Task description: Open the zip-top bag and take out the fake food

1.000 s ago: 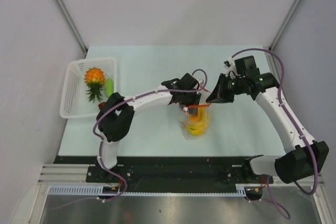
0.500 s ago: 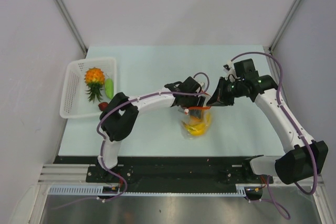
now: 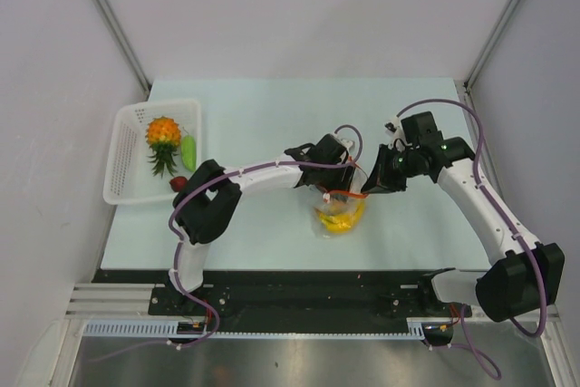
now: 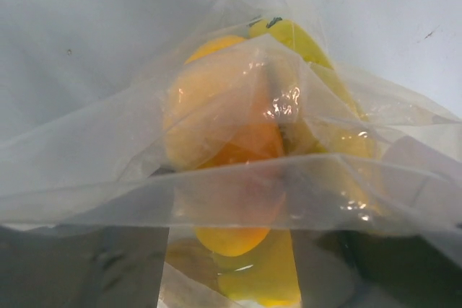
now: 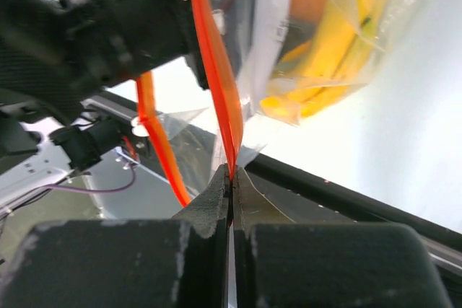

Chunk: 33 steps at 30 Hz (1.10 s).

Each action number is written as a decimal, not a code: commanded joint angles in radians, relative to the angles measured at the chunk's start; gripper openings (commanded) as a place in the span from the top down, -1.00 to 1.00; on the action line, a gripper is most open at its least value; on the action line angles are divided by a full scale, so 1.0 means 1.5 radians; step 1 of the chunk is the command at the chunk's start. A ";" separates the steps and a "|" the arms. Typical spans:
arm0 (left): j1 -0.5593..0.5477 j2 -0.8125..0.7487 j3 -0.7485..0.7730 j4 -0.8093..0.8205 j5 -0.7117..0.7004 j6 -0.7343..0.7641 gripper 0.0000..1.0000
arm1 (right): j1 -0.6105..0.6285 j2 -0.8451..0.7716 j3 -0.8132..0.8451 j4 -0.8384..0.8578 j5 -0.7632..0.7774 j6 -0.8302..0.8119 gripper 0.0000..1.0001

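Bag [image 3: 338, 217] sits a little right of the table's [image 3: 263, 111] middle, toward the near edge. Through its clear plastic I see yellow bananas [image 3: 341, 224] and an orange piece [image 4: 224, 135] inside. My right pincer [image 5: 231, 177] is clamped on the orange-red zip strip [image 5: 215, 84]. My left pincer [image 3: 337, 183] is at the bag's mouth from the other side; I cannot tell whether it is open or gripping. By the left edge, a white basket [image 3: 125, 169] holds a pineapple [image 3: 163, 138] and a green piece [image 3: 188, 149], with a small red fruit [image 3: 178, 183] at its near corner.

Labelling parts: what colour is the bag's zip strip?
Orange-red zip strip, clearest in the right wrist view.
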 commanded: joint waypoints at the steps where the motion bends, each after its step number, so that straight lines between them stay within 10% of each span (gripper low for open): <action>1: 0.005 -0.004 -0.014 -0.016 -0.049 0.046 0.33 | 0.007 -0.022 -0.011 -0.007 0.048 -0.036 1.00; 6: 0.005 -0.055 0.025 -0.056 -0.019 0.074 0.99 | 0.011 -0.032 0.001 -0.028 0.085 -0.055 1.00; 20: 0.017 -0.084 0.205 -0.190 0.219 0.002 1.00 | 0.031 -0.066 0.056 -0.015 0.179 -0.101 1.00; 33: -0.004 -0.182 0.151 -0.246 0.125 0.174 1.00 | -0.084 -0.043 0.099 -0.025 0.105 -0.083 1.00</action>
